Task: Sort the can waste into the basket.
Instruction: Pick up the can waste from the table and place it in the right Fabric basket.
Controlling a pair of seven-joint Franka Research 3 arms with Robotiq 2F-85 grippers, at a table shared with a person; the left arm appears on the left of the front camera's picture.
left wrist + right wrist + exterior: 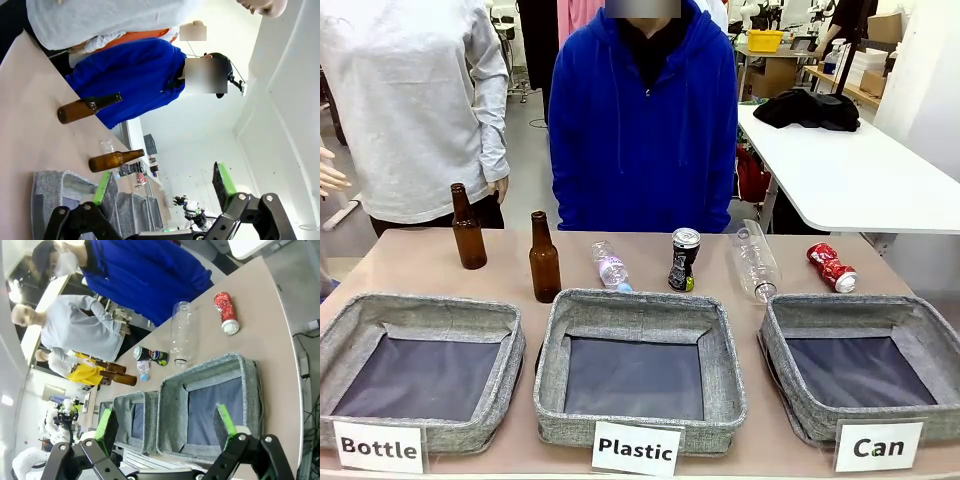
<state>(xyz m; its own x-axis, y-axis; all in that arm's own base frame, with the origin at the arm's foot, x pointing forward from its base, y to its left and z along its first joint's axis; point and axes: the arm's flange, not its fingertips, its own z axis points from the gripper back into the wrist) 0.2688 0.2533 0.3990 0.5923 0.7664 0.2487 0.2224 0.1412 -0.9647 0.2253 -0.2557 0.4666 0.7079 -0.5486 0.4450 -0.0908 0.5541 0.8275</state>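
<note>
Gleaming slim can, crushed red can

3 grey fabric baskets with dark linings sit in a row along the near edge of the desk. White cards at their fronts read "Bottle" on the left basket, "Plastic" on the middle basket and "Can" on the right basket.

Behind them, from left to right, stand 2 upright brown glass bottles. Next comes a small clear plastic bottle lying down, then an upright black can with a silver top. A larger clear plastic bottle lies on its side, and a crushed red can lies just behind the right basket.

A person in a blue hoodie stands at the far side.
</note>
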